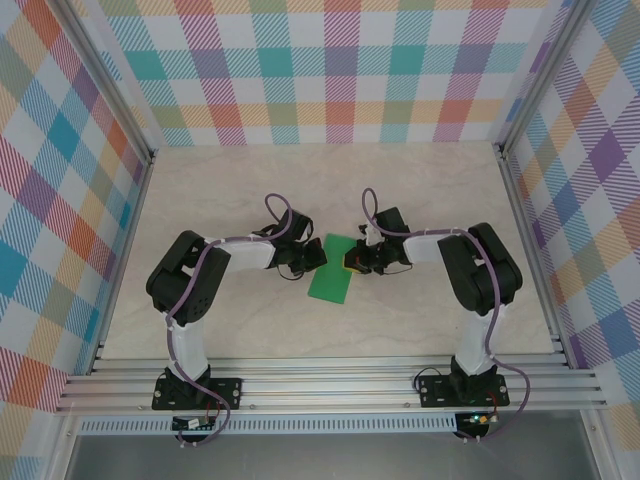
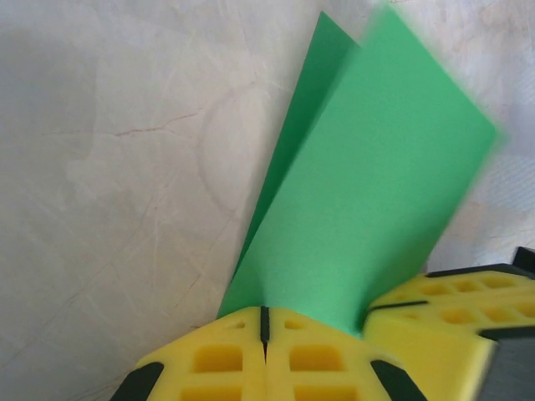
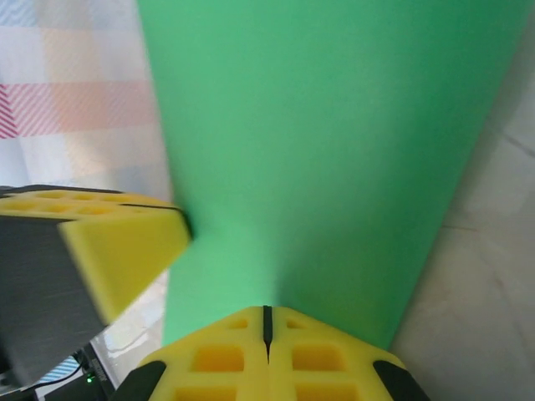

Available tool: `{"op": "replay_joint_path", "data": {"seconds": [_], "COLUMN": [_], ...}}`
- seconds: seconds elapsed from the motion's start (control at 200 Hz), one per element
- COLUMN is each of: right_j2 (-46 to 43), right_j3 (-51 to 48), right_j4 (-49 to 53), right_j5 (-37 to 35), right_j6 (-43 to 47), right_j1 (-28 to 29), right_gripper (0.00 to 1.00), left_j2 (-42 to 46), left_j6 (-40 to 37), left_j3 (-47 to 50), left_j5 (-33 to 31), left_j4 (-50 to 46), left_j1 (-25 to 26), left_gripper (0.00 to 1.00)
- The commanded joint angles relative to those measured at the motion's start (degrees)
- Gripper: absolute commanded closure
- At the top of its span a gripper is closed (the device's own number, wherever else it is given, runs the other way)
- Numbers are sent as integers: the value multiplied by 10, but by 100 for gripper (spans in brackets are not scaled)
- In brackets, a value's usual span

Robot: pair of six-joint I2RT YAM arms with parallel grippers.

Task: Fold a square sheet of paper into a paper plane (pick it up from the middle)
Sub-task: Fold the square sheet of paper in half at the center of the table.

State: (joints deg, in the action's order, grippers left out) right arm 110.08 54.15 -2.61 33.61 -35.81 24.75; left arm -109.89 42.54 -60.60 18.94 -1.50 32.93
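The square sheet of paper [image 1: 332, 276], doubled over, is held above the middle of the table [image 1: 230, 200], its long axis running one o'clock to seven. The left gripper [image 1: 314, 258] at nine and the right gripper [image 1: 352, 262] at three both clamp it, jaws closed. This looks like the first centre fold; next it needs flattening and creasing.

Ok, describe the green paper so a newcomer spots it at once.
Start at the pale marbled table inside the plaid walls, then look to its middle. There the green paper is pinched between the left end effector and the right end effector. It is the one bright green thing among black and yellow hardware.
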Motion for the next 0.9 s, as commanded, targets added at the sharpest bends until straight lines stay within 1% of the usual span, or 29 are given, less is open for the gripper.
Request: {"op": "replay_joint_path", "data": {"seconds": [0.0, 0.11, 0.31, 0.415, 0.54, 0.68, 0.765, 0.895], "right_j2": [20, 19, -27, -14, 9, 40, 37, 5], "right_j3": [-14, -12, 1, 5, -15, -20, -19, 1], "right_j4": [-28, -27, -36, -47, -73, -72, -53, -12], "right_j5": [-7, -5, 12, 23, 25, 30, 18, 5], "right_j6": [-7, -10, -6, -5, -6, 2, 7, 20], "right_j1": [0, -3, -17, -28, -42, -45, -45, -44], "right_gripper": [96, 96, 96, 96, 96, 96, 96, 95], "left_j2": [-36, -36, -39, -41, -40, -39, -39, -40], "left_j6": [-11, -12, -12, -12, -13, -15, -15, -16], "left_j3": [10, 10, 9, 7, 8, 7, 7, 6], "left_j5": [-9, -10, -9, -7, -7, -7, -7, -8], "left_j4": [-59, -62, -62, -61, -63, -65, -67, -68], "left_j1": [17, 17, 17, 17, 17, 17, 17, 18], "left_gripper": [100, 100, 100, 100, 100, 100, 100, 100]}}
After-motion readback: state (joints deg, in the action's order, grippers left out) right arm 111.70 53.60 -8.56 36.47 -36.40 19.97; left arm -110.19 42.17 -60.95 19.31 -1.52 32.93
